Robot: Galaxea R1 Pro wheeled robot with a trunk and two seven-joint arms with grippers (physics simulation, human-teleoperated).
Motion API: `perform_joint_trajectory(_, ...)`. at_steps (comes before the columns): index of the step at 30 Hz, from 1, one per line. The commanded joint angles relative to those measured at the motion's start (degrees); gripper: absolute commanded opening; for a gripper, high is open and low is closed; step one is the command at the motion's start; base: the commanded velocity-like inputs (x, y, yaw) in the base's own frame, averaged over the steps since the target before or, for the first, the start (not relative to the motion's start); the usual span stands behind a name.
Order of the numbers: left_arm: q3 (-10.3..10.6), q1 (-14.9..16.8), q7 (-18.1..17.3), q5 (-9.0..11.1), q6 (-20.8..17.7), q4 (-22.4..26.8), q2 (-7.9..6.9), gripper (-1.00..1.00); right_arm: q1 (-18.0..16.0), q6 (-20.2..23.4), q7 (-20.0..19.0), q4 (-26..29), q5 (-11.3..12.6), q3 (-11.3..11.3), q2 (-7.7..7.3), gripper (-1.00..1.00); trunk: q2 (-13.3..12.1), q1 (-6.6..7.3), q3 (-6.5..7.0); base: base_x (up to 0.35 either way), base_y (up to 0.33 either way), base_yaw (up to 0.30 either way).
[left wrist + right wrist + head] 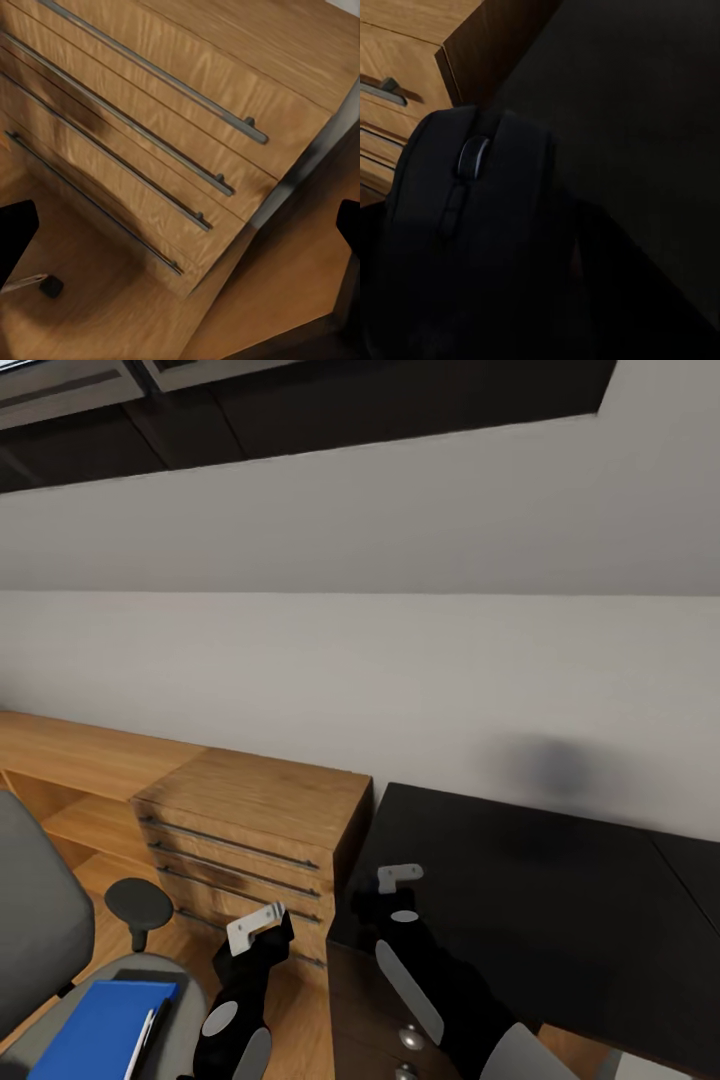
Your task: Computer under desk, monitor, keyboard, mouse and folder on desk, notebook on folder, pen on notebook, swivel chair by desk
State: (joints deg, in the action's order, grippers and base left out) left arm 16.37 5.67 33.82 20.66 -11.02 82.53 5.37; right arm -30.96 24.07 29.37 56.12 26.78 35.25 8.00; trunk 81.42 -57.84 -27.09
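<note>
- The right gripper sits over the near left corner of the black desk, and the right wrist view shows a black mouse close up between its fingers, scroll wheel facing the camera; the gripper is closed on the mouse.
- Whether the mouse touches the desk top cannot be told; the dark desk surface spreads out behind it.
- The left gripper hangs lower, beside the desk's left edge and in front of a wooden drawer unit; its two dark fingertips stand wide apart at the edges of the left wrist view with nothing between them, so it is open.
- In the left wrist view the drawer fronts with long metal bar handles slant across, with wooden floor below them.
- The drawer unit stands just beside the desk, touching or nearly touching its left side, and a low wooden shelf runs on from it along the pale wall.
- At the lower left the grey swivel chair shows its backrest, a round dark armrest and seat.
- A blue folder lies on the chair seat, with a pale pen resting along its right edge.
</note>
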Motion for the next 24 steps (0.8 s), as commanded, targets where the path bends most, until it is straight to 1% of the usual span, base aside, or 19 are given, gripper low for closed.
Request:
perform_joint_trajectory(1,0.07,0.04,0.37,0.26,-0.23,0.09,-0.01,1.0,-0.07,0.02,0.6,-0.06,0.64,0.13,-0.02,-1.0,0.46,-0.23,-0.25,0.0,0.0,0.003)
perform_joint_trajectory(9,0.1,0.04,0.37,0.26,-0.23,0.09,0.0,1.0,-0.07,-0.13,0.63,-0.69,0.55,-0.07,-0.08,-1.0,3.66,-1.98,-1.69,0.0,0.0,0.0)
perform_joint_trajectory(12,0.12,0.04,0.37,0.26,-0.23,0.09,0.0,1.0,-0.07,-0.16,0.6,-2.95,0.55,-0.32,-0.09,-1.0,4.87,-2.64,-2.23,0.0,0.0,0.0)
perform_joint_trajectory(19,0.15,0.04,0.37,0.26,-0.31,0.05,0.0,1.0,-0.07,-0.14,0.6,-3.38,0.47,-0.36,0.0,-1.0,7.67,-4.18,-3.48,0.0,0.0,0.0)
perform_joint_trajectory(24,0.15,0.04,0.33,0.26,-0.32,0.0,0.0,1.0,-0.07,-0.15,0.6,-3.4,0.46,-0.31,0.0,-1.0,7.67,-4.18,-3.48,0.0,0.0,0.0)
